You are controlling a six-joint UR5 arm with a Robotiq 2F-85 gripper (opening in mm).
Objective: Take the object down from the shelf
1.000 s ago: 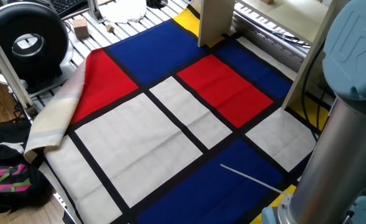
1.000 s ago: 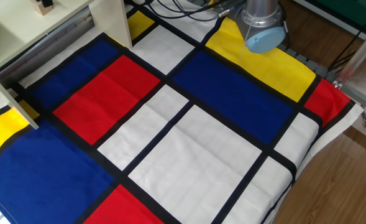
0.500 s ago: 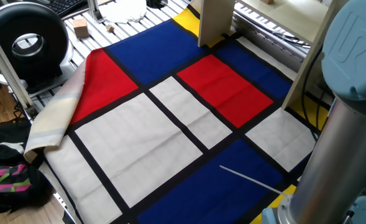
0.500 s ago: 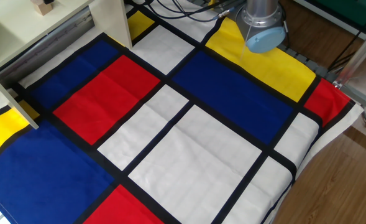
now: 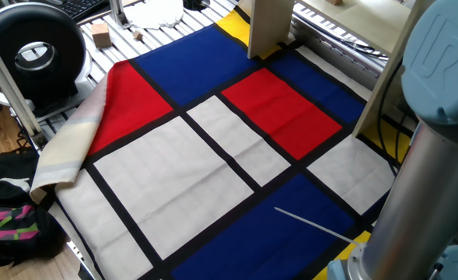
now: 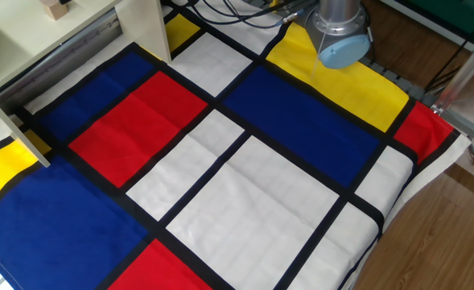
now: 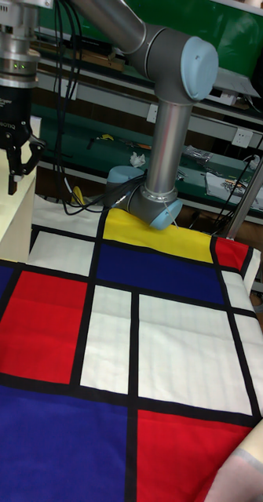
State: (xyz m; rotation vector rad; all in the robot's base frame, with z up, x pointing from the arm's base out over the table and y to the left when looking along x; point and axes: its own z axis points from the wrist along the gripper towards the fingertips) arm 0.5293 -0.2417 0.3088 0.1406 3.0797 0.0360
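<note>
Task barely begun: object (image 6: 57,10) sat on the shelf (image 6: 132,32) at far left, gripper (image 7: 7,169) hovering above, jaws apart, empty.

A cloth (image 6: 245,185) of red, blue, white and yellow blocks edged in black covers the table, one corner folded back over the ribbed frame (image 5: 96,70). The floor (image 6: 438,242) is brown wood, with a dark bag (image 5: 11,210) lying on it beside a round black fan (image 5: 33,50). Green benches (image 7: 217,86) strung with cables stand behind.
</note>
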